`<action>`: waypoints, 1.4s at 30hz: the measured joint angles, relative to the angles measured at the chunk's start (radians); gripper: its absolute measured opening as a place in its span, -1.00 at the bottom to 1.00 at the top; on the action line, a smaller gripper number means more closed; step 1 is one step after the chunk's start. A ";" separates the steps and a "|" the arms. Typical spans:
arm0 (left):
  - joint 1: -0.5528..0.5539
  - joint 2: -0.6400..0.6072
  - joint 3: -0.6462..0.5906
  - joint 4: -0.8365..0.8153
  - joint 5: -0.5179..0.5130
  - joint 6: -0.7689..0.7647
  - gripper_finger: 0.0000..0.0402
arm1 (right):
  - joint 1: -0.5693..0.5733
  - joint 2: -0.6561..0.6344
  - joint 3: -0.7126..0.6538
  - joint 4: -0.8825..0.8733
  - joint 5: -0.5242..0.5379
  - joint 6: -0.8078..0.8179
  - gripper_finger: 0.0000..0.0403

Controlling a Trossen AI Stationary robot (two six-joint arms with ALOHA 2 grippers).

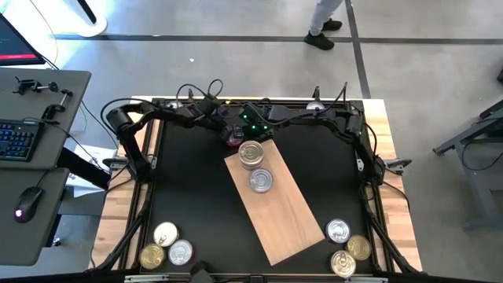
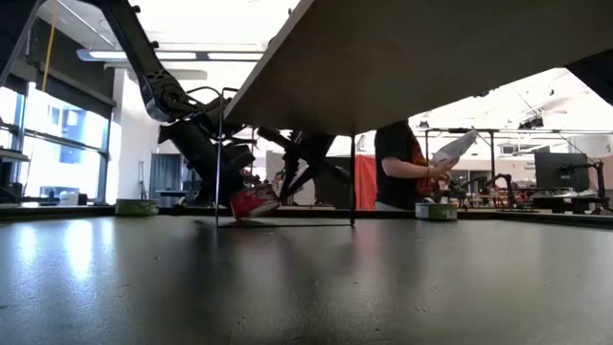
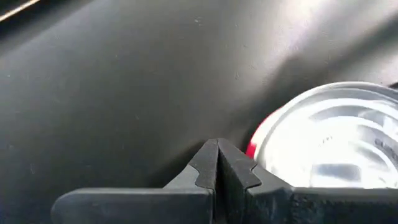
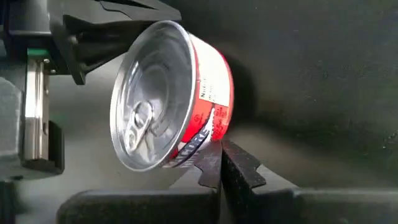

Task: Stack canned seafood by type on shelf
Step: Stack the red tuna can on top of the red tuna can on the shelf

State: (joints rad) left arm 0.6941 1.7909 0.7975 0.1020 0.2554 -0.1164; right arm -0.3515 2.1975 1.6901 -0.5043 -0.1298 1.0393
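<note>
A small round red-labelled tin with a silver pull-tab lid (image 4: 168,96) rests on the black desk (image 1: 189,181), just ahead of both clenched, empty end effectors, left (image 3: 217,163) and right (image 4: 219,163), beside the light-brown wooden shelf (image 1: 287,216).

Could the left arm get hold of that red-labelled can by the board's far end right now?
Probably, but not as it stands. The red-labelled can lies right beside the left pincer, with bare table around it, yet that pincer is shut, so it must open first.
</note>
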 joint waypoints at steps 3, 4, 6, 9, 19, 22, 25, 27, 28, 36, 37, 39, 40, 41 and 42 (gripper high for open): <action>-0.009 0.000 0.001 0.004 0.021 0.006 -1.00 | -0.001 0.000 0.002 0.038 0.000 0.000 -1.00; -0.013 0.000 0.002 0.004 0.022 0.006 -1.00 | -0.001 -0.003 0.002 0.038 -0.003 0.000 -1.00; -0.018 0.000 0.002 0.003 0.017 0.014 -1.00 | -0.002 -0.005 0.002 0.055 -0.005 0.000 -1.00; -0.028 0.000 0.002 0.003 0.006 0.024 -1.00 | -0.002 -0.012 0.002 0.074 -0.008 0.000 -1.00; 0.054 -0.151 0.002 -0.150 0.020 0.100 -1.00 | -0.014 -0.021 0.001 0.059 -0.015 -0.043 -1.00; 0.083 -0.244 0.002 -0.316 0.117 0.164 -1.00 | -0.020 -0.021 0.001 0.053 -0.018 -0.061 -1.00; 0.083 -0.336 0.002 -0.479 0.247 0.217 -1.00 | -0.031 -0.021 0.001 0.054 -0.018 -0.080 -1.00; 0.067 -0.394 -0.014 -0.532 0.309 0.233 -1.00 | -0.040 -0.021 0.001 0.054 -0.018 -0.090 -1.00; 0.057 -0.420 -0.032 -0.527 0.332 0.232 -1.00 | -0.044 -0.021 0.001 0.055 -0.021 -0.097 -1.00; -0.029 -0.473 -0.206 -0.359 0.378 0.103 -1.00 | -0.057 -0.021 0.000 0.059 -0.047 -0.129 -1.00; -0.039 -0.466 -0.221 -0.328 0.362 0.089 -1.00 | -0.057 -0.021 0.000 0.059 -0.050 -0.132 -1.00; -0.055 -0.454 -0.244 -0.268 0.353 0.059 -1.00 | -0.056 -0.021 0.000 0.060 -0.062 -0.133 -1.00; -0.062 -0.447 -0.252 -0.239 0.353 0.041 -1.00 | -0.056 -0.021 0.000 0.060 -0.066 -0.138 -1.00; -0.069 -0.441 -0.259 -0.201 0.352 0.025 -1.00 | -0.056 -0.021 0.000 0.061 -0.067 -0.142 -1.00; -0.075 -0.433 -0.260 -0.182 0.349 0.018 -1.00 | -0.057 -0.021 0.000 0.061 -0.074 -0.144 -1.00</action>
State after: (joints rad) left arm 0.6196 1.3574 0.5370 -0.0795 0.6045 -0.0986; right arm -0.4081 2.1769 1.6901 -0.4435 -0.2041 0.8957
